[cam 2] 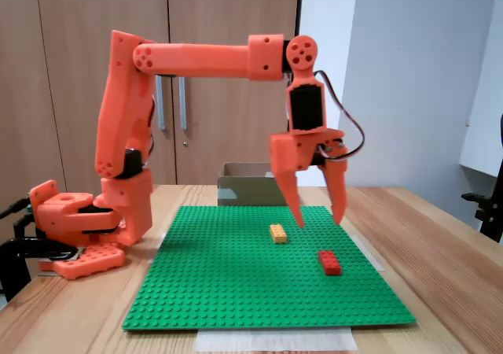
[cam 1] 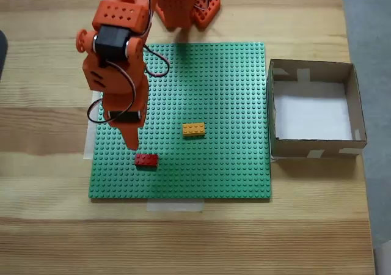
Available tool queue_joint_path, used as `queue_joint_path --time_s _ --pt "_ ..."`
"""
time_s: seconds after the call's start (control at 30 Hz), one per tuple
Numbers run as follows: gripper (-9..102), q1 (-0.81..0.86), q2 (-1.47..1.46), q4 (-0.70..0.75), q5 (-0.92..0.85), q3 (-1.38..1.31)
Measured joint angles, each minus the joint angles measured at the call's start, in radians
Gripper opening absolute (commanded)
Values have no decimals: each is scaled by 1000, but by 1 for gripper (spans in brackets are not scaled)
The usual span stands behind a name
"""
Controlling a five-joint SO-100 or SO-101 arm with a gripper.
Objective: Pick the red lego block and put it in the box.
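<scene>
The red lego block [cam 1: 146, 160] lies flat on the green baseplate [cam 1: 232, 165]; the box [cam 1: 360, 116] sits upright beside it.

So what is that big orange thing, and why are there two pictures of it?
It is a robot arm. At its end is a claw with two pointed fingers, open now and holding nothing. One picture is taken from above, the other from the side, level with the wooden table. On the table lies a green studded plate. Two small bricks sit on it: a red lego block and a yellow-orange brick. The claw hangs above the plate, close to the red one. Beside the plate stands a cardboard box with nothing inside.
</scene>
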Motion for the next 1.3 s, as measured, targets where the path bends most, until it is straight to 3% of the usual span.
queue_joint_path --time_s 1.3 --pt "23 -51 -377 -55 81 -229"
